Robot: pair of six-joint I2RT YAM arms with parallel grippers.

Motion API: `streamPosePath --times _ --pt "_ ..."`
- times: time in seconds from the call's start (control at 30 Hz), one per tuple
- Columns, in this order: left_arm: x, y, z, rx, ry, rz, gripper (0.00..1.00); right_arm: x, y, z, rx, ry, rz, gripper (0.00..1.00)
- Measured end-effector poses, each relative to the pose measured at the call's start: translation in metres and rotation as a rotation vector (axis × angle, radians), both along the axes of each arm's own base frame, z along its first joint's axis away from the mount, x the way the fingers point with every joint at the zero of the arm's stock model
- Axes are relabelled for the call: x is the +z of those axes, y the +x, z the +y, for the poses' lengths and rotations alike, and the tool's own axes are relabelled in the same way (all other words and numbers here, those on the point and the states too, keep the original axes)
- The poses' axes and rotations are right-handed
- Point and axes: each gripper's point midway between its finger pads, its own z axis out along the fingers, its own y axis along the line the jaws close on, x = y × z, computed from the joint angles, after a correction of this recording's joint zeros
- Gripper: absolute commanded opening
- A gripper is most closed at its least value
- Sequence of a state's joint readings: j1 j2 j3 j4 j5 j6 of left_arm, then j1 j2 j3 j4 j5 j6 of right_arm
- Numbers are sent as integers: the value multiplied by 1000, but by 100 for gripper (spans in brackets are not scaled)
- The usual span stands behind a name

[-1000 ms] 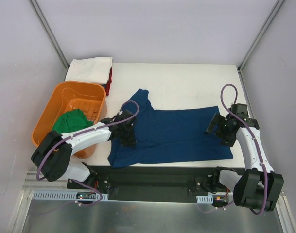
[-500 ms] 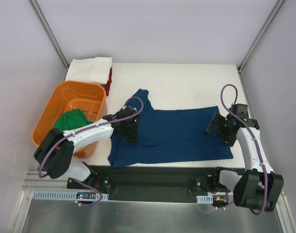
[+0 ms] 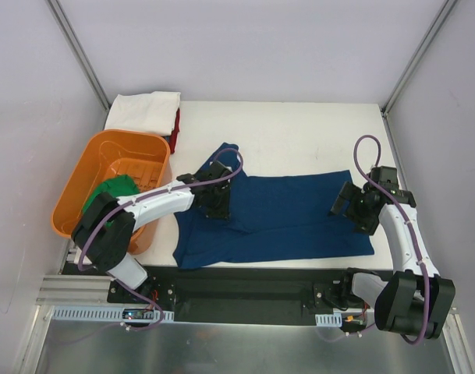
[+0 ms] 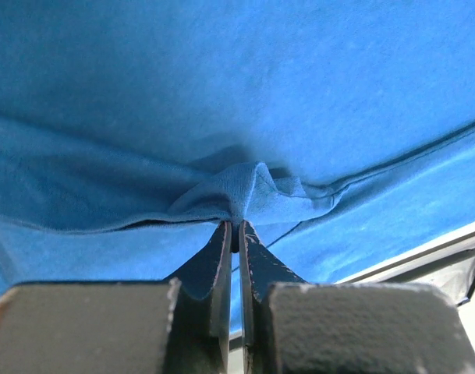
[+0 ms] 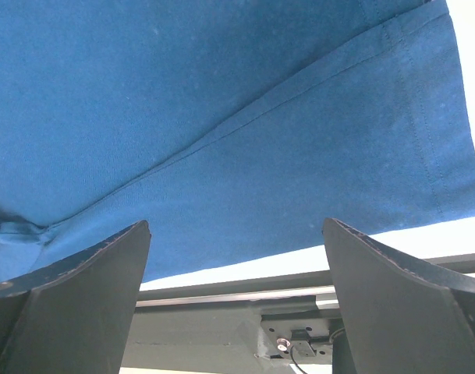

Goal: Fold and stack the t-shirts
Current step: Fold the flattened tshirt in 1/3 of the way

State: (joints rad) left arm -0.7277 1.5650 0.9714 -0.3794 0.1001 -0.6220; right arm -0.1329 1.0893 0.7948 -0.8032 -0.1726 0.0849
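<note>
The navy blue t-shirt (image 3: pixel 292 214) lies spread across the table, plain side up. My left gripper (image 3: pixel 215 202) sits over the shirt's left part, near the raised sleeve, and is shut on a pinched fold of navy cloth (image 4: pixel 249 187) at its tips (image 4: pixel 237 227). My right gripper (image 3: pixel 346 204) hovers at the shirt's right end, open, with nothing between its fingers (image 5: pixel 235 224); hemmed navy cloth (image 5: pixel 221 101) lies beneath it. A green t-shirt (image 3: pixel 108 192) lies in the tub. A folded white t-shirt (image 3: pixel 143 109) rests on a red one (image 3: pixel 175 128) at the back left.
The orange plastic tub (image 3: pixel 104 148) stands at the left edge of the table, beside the left arm. The black base rail (image 3: pixel 245 284) runs along the near edge. White tabletop (image 3: pixel 299 132) shows behind the navy shirt.
My left gripper has moved right and slightly away over the shirt, pulling the pinched navy cloth with it. The right arm has not moved.
</note>
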Motion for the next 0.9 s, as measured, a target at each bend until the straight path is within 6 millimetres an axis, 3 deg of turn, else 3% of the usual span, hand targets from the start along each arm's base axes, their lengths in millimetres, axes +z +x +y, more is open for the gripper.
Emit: streamPosePath --times 0.7,0.77,0.8,0.9 --pt "11 44 -40 -257 6 -95 2 -3 0 -1 -2 -2 14 97" --pt "10 48 -45 -278 3 -96 7 -3 0 -1 -3 -2 16 97" --pt "10 50 -48 -292 -2 -95 28 -3 0 -1 -3 -2 16 97" --pt "7 52 -53 -324 -5 -90 47 -4 0 -1 -3 -4 17 97"
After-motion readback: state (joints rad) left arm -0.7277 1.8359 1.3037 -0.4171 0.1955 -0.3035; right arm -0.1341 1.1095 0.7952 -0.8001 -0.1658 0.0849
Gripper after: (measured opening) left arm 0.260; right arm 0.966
